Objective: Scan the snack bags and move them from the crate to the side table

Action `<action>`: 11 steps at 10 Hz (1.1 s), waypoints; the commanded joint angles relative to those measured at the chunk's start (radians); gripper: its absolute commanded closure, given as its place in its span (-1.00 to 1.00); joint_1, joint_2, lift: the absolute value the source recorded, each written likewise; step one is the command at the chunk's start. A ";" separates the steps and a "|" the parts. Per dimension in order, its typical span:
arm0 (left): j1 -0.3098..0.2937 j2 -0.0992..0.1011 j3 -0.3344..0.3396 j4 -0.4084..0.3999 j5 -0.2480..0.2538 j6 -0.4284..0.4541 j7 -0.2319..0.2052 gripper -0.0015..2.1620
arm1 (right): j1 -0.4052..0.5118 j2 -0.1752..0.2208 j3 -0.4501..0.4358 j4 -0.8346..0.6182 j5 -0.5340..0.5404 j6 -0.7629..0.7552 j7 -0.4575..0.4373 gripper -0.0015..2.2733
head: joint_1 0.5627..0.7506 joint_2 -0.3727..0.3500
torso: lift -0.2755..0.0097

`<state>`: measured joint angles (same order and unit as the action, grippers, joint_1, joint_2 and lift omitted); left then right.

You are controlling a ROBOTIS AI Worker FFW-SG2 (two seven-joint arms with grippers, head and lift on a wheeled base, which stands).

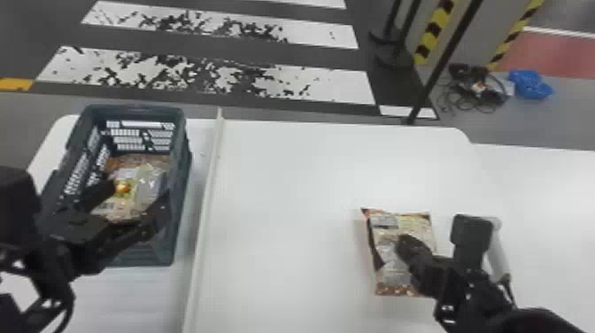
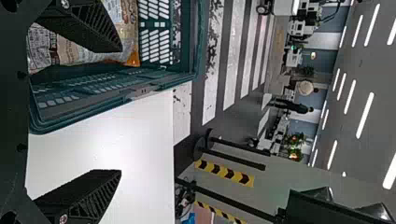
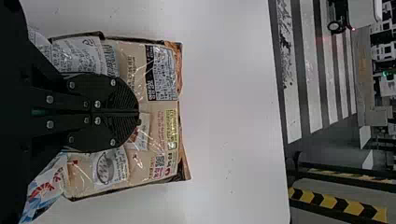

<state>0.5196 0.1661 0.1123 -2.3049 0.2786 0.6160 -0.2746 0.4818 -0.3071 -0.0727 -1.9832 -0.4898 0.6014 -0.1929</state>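
There is one crate [image 1: 178, 221]; one left gripper [image 1: 136, 192]; one right gripper [image 1: 406, 244]; three dark poles [image 1: 442, 57]; two striped bands [image 1: 430, 37]. Snack bags [image 3: 163, 135] number at least one on the tabletop and at least one inside the crate; the full count cannot be told.

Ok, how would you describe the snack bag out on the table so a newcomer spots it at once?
Start at the dark crate on the white tabletop. Well to its right, beneath the right gripper, lies a tan bag with orange at one end. Unlike the crate's contents, it has no walls around it.
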 commanded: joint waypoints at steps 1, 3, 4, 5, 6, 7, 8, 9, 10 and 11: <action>-0.003 -0.002 -0.003 0.001 -0.001 0.000 0.000 -0.93 | 0.024 0.000 -0.004 -0.049 -0.006 -0.004 0.004 0.93 | 0.41 -0.40 | 0.32; -0.003 0.000 0.000 -0.001 -0.001 0.000 0.000 -0.93 | 0.104 -0.003 -0.033 -0.218 -0.006 -0.004 0.004 0.55 | 0.41 -0.38 | 0.32; -0.004 -0.002 0.000 -0.001 -0.001 0.000 0.002 -0.93 | 0.139 -0.006 -0.061 -0.299 -0.001 0.002 0.012 -0.18 | 0.41 -0.35 | 0.32; -0.010 -0.002 -0.003 0.002 -0.001 0.000 0.003 -0.93 | 0.149 -0.007 -0.107 -0.361 -0.004 0.104 0.029 -0.99 | 0.41 -0.33 | 0.32; -0.015 0.000 -0.003 0.004 -0.001 0.000 0.002 -0.93 | 0.150 -0.014 -0.157 -0.365 -0.006 0.165 0.058 -1.00 | 0.41 -0.33 | 0.32; -0.018 0.001 -0.003 0.012 -0.001 0.000 0.000 -0.93 | 0.156 -0.012 -0.214 -0.359 -0.007 0.226 0.112 -0.98 | 0.41 -0.36 | 0.32; -0.024 0.004 -0.002 0.022 0.001 0.000 0.000 -0.93 | 0.167 -0.012 -0.259 -0.348 -0.007 0.245 0.124 -0.97 | 0.41 -0.43 | 0.32; -0.030 0.007 -0.002 0.036 0.002 -0.003 -0.002 -0.93 | 0.176 -0.012 -0.309 -0.329 -0.009 0.239 0.171 -0.96 | 0.41 -0.53 | 0.32; -0.038 0.010 -0.002 0.044 0.004 -0.009 -0.002 -0.93 | 0.172 -0.014 -0.364 -0.295 -0.026 0.236 0.208 -0.94 | 0.41 -0.57 | 0.32; -0.046 0.013 -0.002 0.056 0.005 -0.018 -0.002 -0.93 | 0.153 -0.026 -0.404 -0.247 -0.029 0.229 0.231 -0.93 | 0.41 -0.66 | 0.32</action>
<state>0.4788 0.1778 0.1105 -2.2557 0.2829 0.6023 -0.2761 0.6451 -0.3256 -0.4523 -2.2577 -0.5152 0.8329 0.0398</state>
